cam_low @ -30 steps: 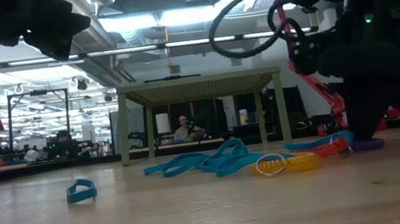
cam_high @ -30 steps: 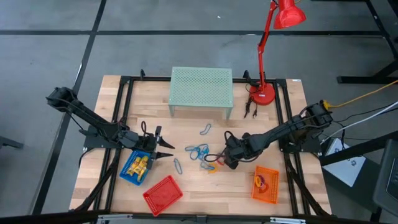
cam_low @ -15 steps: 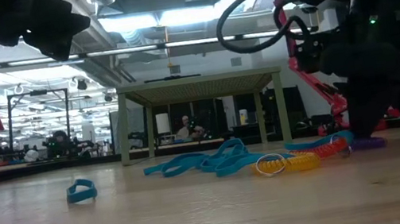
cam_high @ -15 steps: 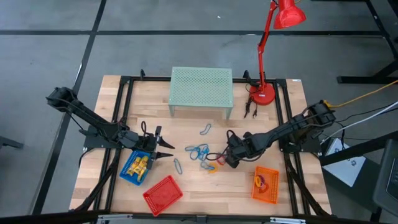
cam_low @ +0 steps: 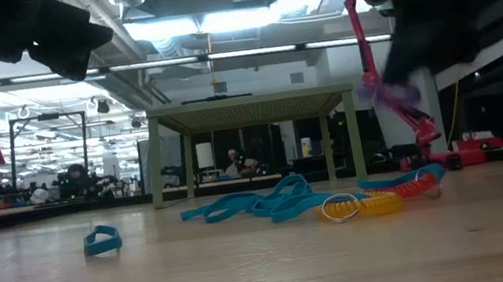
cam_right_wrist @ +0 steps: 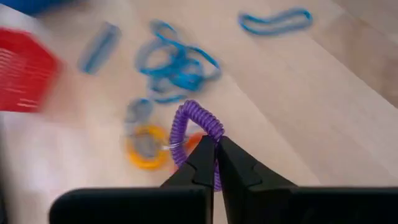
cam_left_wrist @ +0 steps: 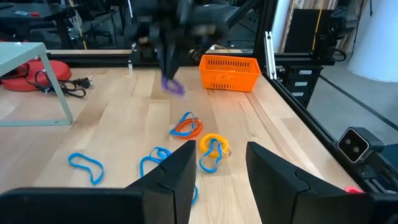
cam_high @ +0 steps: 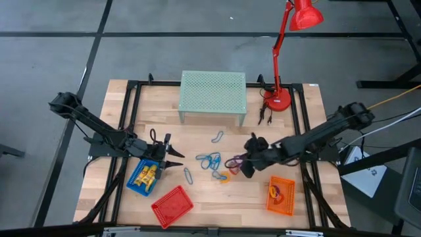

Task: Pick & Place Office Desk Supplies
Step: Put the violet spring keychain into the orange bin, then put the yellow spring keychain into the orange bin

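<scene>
Purple ring [cam_right_wrist: 198, 127] clamped in right gripper [cam_right_wrist: 216, 151], lifted above table [cam_high: 256, 197], left gripper [cam_high: 172, 156] held apart, empty, over blue basket [cam_high: 135, 184].

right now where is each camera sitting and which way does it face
High view: overhead, straight down on both arms; right tool holds the purple ring.
Low view: at tabletop height, looking across at blue loops.
Left wrist view: past the open left tool, toward the orange basket.
Right wrist view: down past shut fingers on the ring.
All four show the ring.
</scene>
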Tool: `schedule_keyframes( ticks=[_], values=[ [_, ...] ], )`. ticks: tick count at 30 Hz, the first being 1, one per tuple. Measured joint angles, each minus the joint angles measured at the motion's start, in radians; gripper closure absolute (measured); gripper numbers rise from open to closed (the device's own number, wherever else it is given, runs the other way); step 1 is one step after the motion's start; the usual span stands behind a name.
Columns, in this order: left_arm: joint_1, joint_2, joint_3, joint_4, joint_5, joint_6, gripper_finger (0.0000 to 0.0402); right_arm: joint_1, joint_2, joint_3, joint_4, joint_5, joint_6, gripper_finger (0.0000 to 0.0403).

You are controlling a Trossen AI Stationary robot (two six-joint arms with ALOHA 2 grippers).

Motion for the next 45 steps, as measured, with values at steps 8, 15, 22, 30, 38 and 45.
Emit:
schedule_keyframes(
  ticks=[8,15,22,30,38,45],
  values=[
    [0.000,0.000,0.000,0.002,0.000,0.000,0.0265,0.170,-0.181,0.001,-0.105,0.022,0.127,0.0398],
    [0.000,0.000,-0.001,0.002,0.004,0.000,0.0265,0.375,-0.192,0.002,-0.222,-0.046,0.408,0.0398],
    [0.000,0.000,-0.001,-0.001,0.033,-0.002,0.0265,0.547,-0.180,0.003,-0.280,-0.098,0.636,0.0398],
    [0.000,0.000,-0.002,-0.019,0.034,-0.008,0.0265,0.641,-0.106,0.003,-0.394,-0.161,0.846,0.0391],
    [0.000,0.000,-0.002,-0.019,0.034,-0.015,0.0265,0.641,-0.036,0.003,-0.392,-0.232,0.819,0.0314],
    [0.000,0.000,-0.002,-0.019,0.033,-0.016,0.0265,0.641,-0.034,0.003,-0.340,-0.209,0.790,0.0230]
  ],
)
